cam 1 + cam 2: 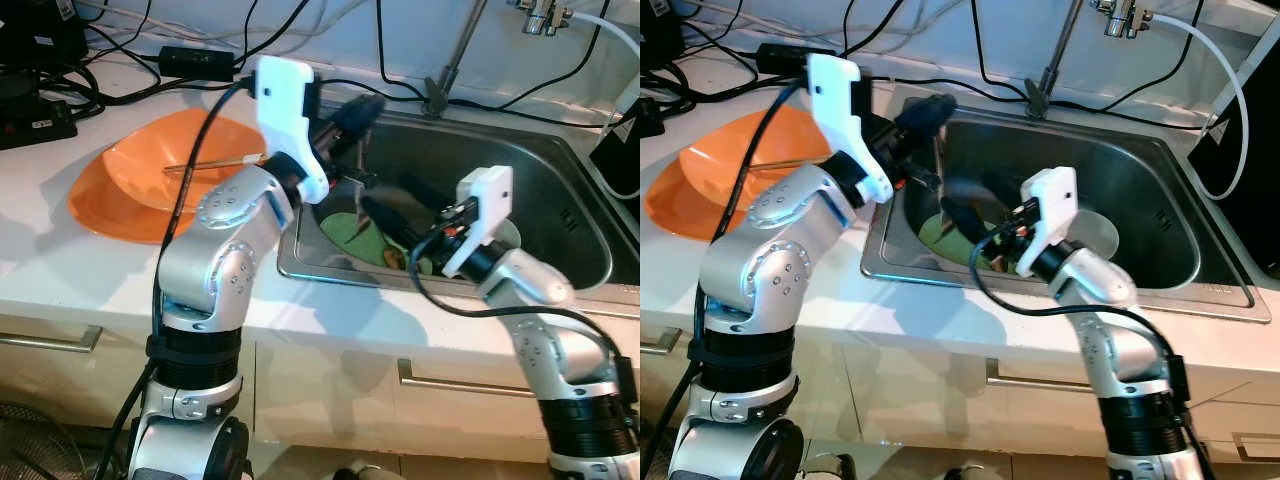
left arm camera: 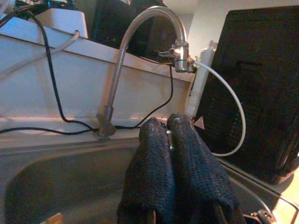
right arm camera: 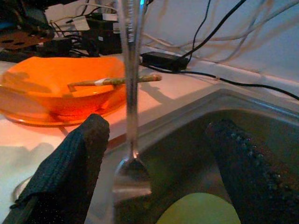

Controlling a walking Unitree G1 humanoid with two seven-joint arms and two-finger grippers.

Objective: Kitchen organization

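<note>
Silver metal fork [image 3: 131, 154] hangs upright over the stainless steel sink [image 1: 560, 200], pinched at its handle by the left gripper [image 2: 170, 135]; below it the right gripper [image 3: 154, 154] straddles it, fingers spread.

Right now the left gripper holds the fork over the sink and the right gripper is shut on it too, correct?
No. The right gripper is open, its fingers spread either side of the fork, as the right wrist view shows. The rest holds.
</note>
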